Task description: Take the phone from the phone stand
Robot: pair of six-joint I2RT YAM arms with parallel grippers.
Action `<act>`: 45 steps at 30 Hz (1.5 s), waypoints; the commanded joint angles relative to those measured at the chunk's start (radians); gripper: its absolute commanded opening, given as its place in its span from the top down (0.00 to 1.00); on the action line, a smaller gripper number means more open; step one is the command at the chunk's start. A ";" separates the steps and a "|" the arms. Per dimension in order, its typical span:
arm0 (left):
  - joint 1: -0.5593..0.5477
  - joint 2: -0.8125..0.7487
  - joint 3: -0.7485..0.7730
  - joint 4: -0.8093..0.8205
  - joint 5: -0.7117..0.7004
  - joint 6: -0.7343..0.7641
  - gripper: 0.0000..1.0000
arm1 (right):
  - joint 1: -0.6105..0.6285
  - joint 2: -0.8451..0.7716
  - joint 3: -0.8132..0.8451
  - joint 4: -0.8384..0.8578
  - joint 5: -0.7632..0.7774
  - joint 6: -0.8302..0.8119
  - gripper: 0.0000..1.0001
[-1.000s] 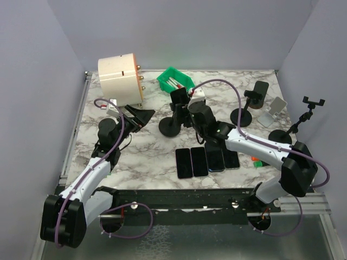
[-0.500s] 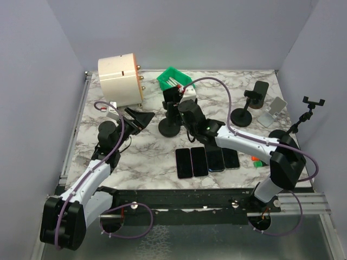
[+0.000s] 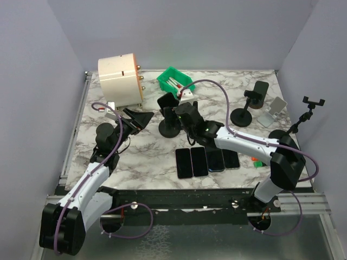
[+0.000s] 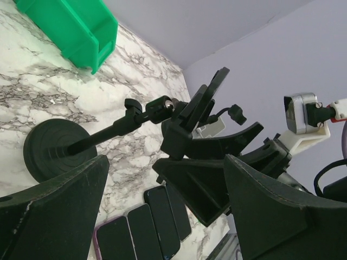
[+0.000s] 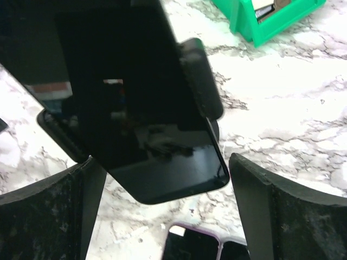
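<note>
Right gripper, fingers spread wide, is flanking the phone clipped in the phone stand, while the left gripper is hovering nearby, likewise parted.

A dark phone is carried on a round-based phone stand at mid tabletop. The right claw is held close at its 3 o'clock, the left claw apart at 9 o'clock. Four phones are laid at 5 o'clock.
</note>
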 commanded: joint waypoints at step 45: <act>-0.024 -0.258 0.203 -0.715 -0.329 0.309 0.04 | 0.002 0.144 0.544 -0.400 -0.207 -0.549 0.00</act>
